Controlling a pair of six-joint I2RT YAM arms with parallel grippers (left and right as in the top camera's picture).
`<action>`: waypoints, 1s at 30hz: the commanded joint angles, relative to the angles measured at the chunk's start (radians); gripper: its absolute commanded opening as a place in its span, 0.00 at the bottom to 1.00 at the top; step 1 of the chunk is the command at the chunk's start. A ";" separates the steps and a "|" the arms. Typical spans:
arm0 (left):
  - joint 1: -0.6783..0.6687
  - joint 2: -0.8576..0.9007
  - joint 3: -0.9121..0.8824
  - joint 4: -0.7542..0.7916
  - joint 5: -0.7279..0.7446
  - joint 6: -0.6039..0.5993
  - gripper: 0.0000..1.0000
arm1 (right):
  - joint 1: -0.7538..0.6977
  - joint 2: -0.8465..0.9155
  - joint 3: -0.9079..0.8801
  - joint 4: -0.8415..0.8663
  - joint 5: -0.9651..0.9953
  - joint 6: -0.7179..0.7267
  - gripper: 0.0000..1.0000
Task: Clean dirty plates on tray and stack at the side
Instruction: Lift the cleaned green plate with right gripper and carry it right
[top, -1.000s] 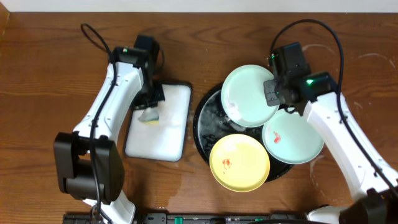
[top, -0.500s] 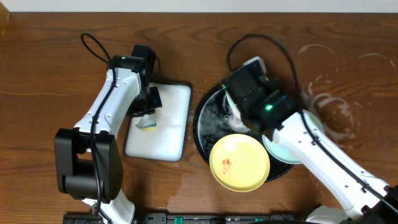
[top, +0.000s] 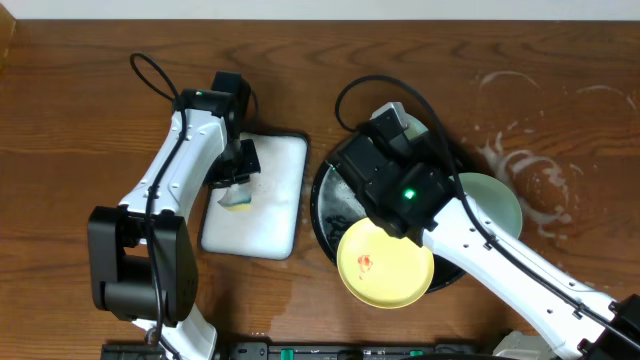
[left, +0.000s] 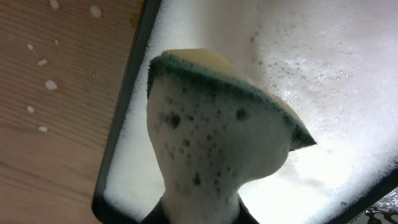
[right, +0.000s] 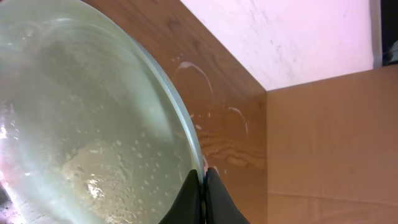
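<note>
Overhead: left arm (top: 175, 165) reaches forward, wrist bent down over the white dish (top: 275, 215), left gripper (top: 237, 182) clamped on the sponge (top: 238, 198); right arm (top: 470, 240) stretches from the near right corner across the tray (top: 322, 210); yellow plate (top: 390, 268) lies flat on the tray's near rim, mint plate (top: 497, 195) flat at its right.

Left wrist: sponge foamy, green edge pointing away.

Right wrist: right gripper (right: 202, 186) pinched tight on the wet plate (right: 81, 124) at its rim; plate tilted, face towards the camera.

White left arm (top: 176, 168), white right arm (top: 512, 256), black joints (top: 128, 262), looping black cables (top: 150, 72), green lights (top: 408, 194)
</note>
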 joint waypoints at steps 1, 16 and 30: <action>0.002 -0.002 -0.001 0.000 -0.016 0.008 0.13 | 0.029 -0.016 0.009 -0.004 0.071 -0.001 0.01; 0.002 -0.002 -0.001 0.000 -0.016 0.009 0.13 | 0.069 -0.016 0.009 -0.006 0.156 -0.032 0.01; 0.002 -0.002 -0.001 0.000 -0.016 0.009 0.13 | 0.069 -0.016 0.009 -0.007 0.160 -0.039 0.01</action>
